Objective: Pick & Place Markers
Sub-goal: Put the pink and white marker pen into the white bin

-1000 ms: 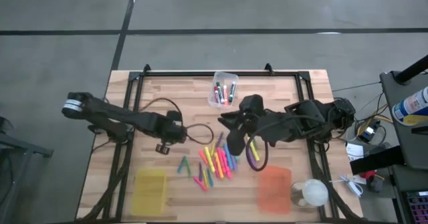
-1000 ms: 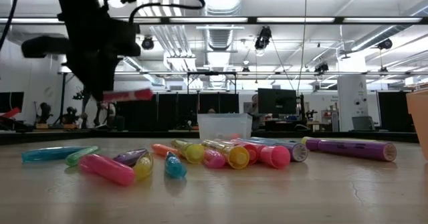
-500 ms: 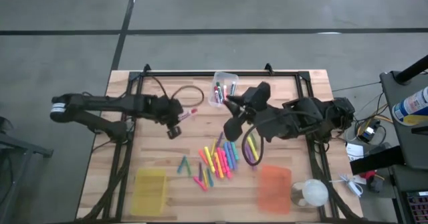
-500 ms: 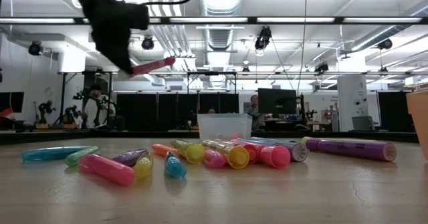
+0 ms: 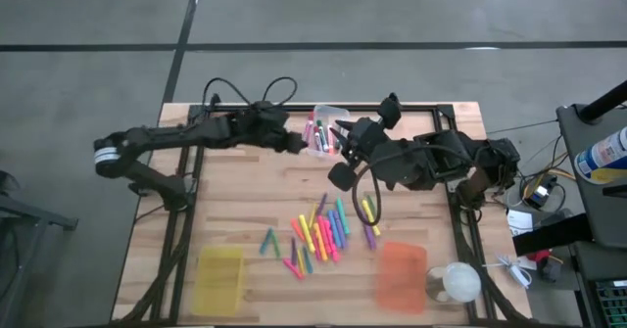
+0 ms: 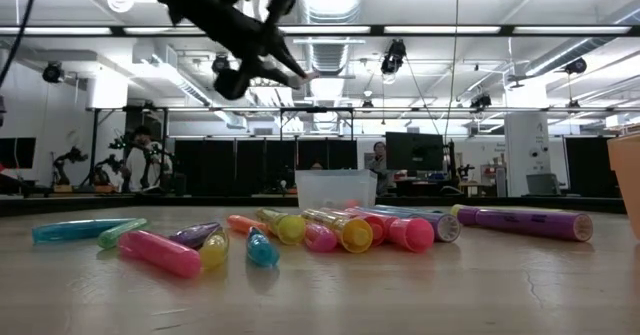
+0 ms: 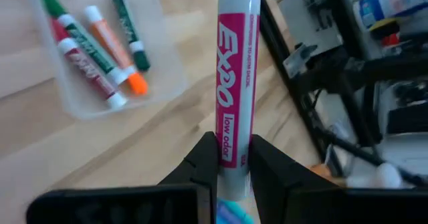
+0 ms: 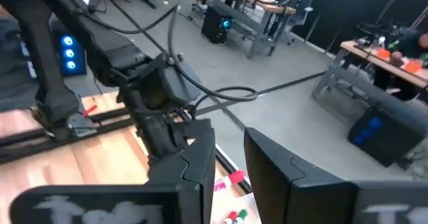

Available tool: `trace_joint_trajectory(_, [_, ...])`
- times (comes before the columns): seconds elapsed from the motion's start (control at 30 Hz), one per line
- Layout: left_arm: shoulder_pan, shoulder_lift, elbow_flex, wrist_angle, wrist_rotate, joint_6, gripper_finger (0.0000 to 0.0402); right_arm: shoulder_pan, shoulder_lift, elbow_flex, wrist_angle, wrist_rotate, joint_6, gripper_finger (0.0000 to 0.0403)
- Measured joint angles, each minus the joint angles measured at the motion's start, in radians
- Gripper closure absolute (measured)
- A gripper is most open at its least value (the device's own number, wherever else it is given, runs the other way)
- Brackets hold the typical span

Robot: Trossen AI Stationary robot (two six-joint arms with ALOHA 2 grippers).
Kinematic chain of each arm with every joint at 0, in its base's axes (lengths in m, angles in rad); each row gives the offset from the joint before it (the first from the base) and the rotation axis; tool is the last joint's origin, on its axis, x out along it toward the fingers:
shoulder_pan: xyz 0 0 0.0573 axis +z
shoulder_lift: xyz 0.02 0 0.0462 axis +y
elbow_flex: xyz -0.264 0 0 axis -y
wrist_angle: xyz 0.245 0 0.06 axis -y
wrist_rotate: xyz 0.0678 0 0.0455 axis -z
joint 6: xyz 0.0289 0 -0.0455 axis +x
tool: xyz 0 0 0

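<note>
My left gripper point(image 5: 296, 144) point(image 7: 233, 144) is shut on a pink Expo marker point(image 7: 235, 70), raised beside the clear bin point(image 5: 329, 129) at the table's far middle. The bin point(image 7: 167, 83) holds green, orange and red markers point(image 7: 100, 57) lying on its floor. My right gripper point(image 5: 346, 134) point(image 8: 229, 140) hovers slightly open and empty on the bin's right side, facing the left arm. Several more markers point(image 5: 318, 235) point(image 6: 300, 230) lie loose on the wood near the table's middle. My left gripper pinches the pink marker between its two fingers at the barrel's rear part point(image 7: 233, 158). The marker runs along the fingers and sticks out past their tips point(image 6: 300, 75). It is lifted clear, above the tabletop next to the clear bin.
A yellow bin point(image 5: 218, 279) and an orange bin point(image 5: 402, 277) sit at the near edge, with a white round object point(image 5: 458, 283) at the near right corner. A black frame rail point(image 5: 323, 106) runs along the far edge. Cables loop over both arms.
My left gripper has carried the pink marker up from the table's left middle toward the far edge and rightward, to the clear bin, turning as it went. My right gripper has moved toward the far edge, beside the bin.
</note>
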Motion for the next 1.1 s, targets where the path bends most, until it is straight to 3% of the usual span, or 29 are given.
trace_joint_trajectory(0.6, [0.129, 0.456, 0.341, 0.008, 0.149, -0.071, 0.0346, -0.011, -0.007, 0.0, -0.025, -0.002, -0.124, 0.0328])
trace_joint_trajectory(1.1, [0.18, 0.557, 0.391, -0.107, 0.121, -0.15, 0.0344, -0.043, -0.02, 0.0, -0.128, -0.002, -0.095, 0.0328])
